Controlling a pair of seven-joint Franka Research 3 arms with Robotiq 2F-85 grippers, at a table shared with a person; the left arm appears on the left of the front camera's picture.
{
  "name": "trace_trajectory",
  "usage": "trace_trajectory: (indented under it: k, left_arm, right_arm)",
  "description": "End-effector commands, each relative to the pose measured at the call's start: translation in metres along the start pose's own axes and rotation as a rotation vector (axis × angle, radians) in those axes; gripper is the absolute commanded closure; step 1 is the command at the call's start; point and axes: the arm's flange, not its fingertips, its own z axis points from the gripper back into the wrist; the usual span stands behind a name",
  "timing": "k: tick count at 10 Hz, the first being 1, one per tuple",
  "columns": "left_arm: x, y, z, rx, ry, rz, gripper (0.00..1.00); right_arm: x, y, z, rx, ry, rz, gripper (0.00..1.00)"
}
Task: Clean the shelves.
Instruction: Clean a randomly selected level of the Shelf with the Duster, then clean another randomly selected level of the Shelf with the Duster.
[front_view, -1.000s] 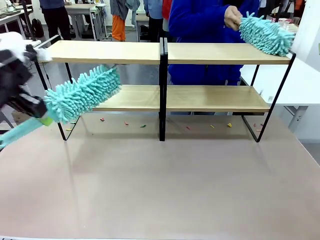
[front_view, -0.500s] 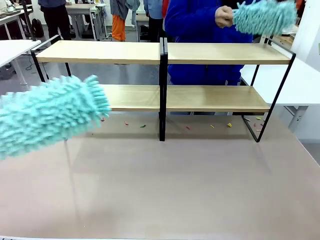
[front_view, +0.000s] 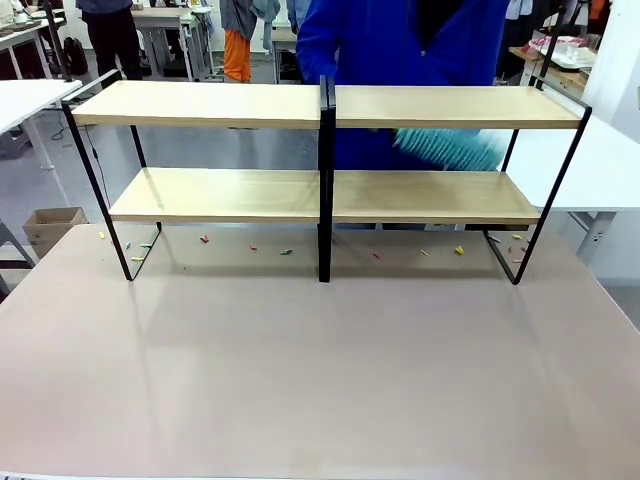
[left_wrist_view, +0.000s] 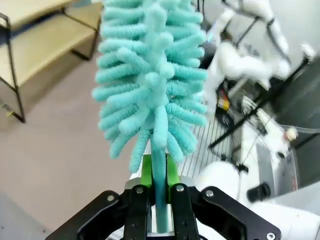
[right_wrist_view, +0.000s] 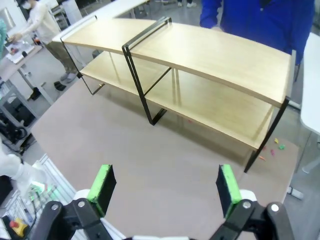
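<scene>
Teal fluffy duster (left_wrist_view: 152, 85) is clamped by its handle in my left gripper (left_wrist_view: 159, 172). Jaws are tight on the stem just below the head, which leaves the whole head free for wiping.

- **L wrist cam:** the head points up the frame twd rig hardware beyond the table edge. The shelves (left_wrist_view: 45, 35) sit off in the view's corner, well apart from the fluff, so no contact w/ either board.
- **R wrist cam:** right gripper (right_wrist_view: 163, 186) is spread wide w/ nothing btwn the pads. It hangs high over the table (right_wrist_view: 150, 165), angled down at the shelves. My read: parked clear.
- **Front cam:**
  - The shelves stand across the far part of the table, both boards bare.
  - A person (front_view: 400, 40) in blue stands behind them w/ a 2nd duster (front_view: 445, 148) held low, btwn upper and lower board on my right half.
  - Small coloured scraps (front_view: 285, 251) lie on the table beneath the lower board.
- **Next, I reckon:** swing the L wrist round to face the boards.
</scene>
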Motion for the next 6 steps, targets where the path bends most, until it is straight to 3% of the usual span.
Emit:
trace_trajectory:
  k: [1, 6]
  left_arm:
    - [-0.0080, -0.0138, -0.0118, 0.000, 0.077, -0.041, 0.87]
    - [-0.0080, -0.0138, -0.0118, 0.000, 0.077, -0.041, 0.87]
  right_arm:
    - [0.0000, 0.0000, 0.0006, 0.000, 0.001, -0.001, 0.00]
    - [0.0000, 0.0000, 0.0006, 0.000, 0.001, -0.001, 0.00]
